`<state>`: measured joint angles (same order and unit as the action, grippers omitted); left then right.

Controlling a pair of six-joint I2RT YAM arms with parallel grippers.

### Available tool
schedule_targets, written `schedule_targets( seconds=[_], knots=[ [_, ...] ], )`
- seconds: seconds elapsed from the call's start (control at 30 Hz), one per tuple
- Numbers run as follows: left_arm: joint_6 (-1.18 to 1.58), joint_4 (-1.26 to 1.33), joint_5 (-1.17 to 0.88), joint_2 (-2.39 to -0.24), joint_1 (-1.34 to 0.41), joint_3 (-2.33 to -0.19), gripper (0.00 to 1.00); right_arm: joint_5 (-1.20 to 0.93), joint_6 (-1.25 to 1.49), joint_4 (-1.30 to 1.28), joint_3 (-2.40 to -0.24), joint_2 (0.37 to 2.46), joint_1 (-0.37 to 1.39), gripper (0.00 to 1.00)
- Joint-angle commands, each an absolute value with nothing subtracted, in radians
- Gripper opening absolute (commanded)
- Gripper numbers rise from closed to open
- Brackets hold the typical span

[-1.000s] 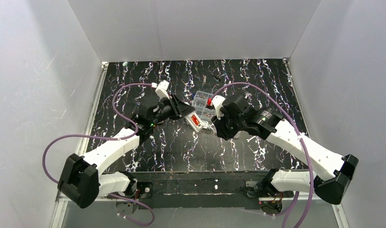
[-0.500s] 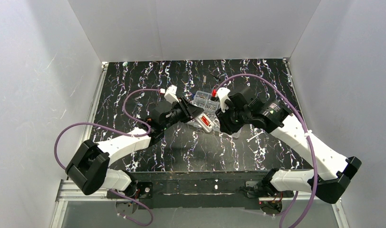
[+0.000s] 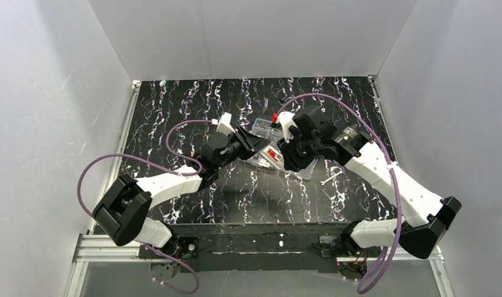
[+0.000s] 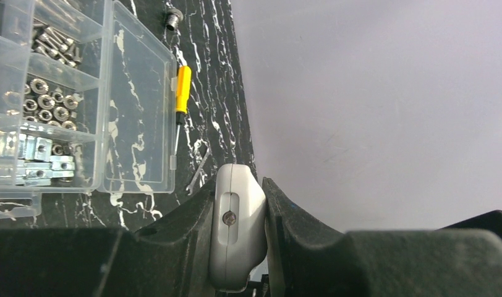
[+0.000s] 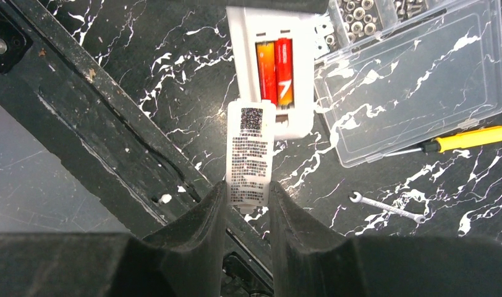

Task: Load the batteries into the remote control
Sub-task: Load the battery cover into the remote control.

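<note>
A black, white-veined table [image 3: 174, 111] carries everything, and the two arms meet over its middle. The biggest loose thing is a clear plastic compartment box [image 4: 137, 105] lying open, its sections filled with metal nuts and screws and its bare lid flat on the table. The remote control [image 5: 243, 55] is just beside that box, held up off the table with its back facing the right wrist camera. Its battery recess is uncovered, and two red-and-orange batteries [image 5: 275, 71] sit side by side in it. The left gripper [image 4: 237, 192] is closed tight on the remote, clamping it across its thickness so that a narrow white edge with a small screw shows between the two black fingers. The right gripper [image 5: 247, 189] faces it from the other side, partly closed on a slim white cover piece [image 5: 250, 154] that carries a printed label and a square code. The cover sticks out beyond the fingertips. Its far end overlaps the near edge of the remote just below the batteries; whether the two touch cannot be told. Beyond the box lid a screwdriver with a yellow handle [image 5: 468, 138] lies flat on the table. A small silver wrench [image 5: 387, 207] lies near it, apart from both grippers.
</note>
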<state>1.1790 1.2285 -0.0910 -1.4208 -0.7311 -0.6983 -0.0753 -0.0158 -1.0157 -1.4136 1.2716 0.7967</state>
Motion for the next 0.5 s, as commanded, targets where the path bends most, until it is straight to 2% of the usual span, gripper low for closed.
schedule_targets(
  seconds=[0.0, 0.47],
  knots=[
    [1.223, 1.321, -0.110, -1.394, -0.746, -0.716, 0.00, -0.081, -0.058, -1.004, -1.472, 1.292, 0.788, 0.17],
    [1.264, 1.325, -0.124, -1.402, -0.793, -0.718, 0.00, -0.023, -0.073, -0.996, -1.479, 1.325, 0.789, 0.17]
  ],
)
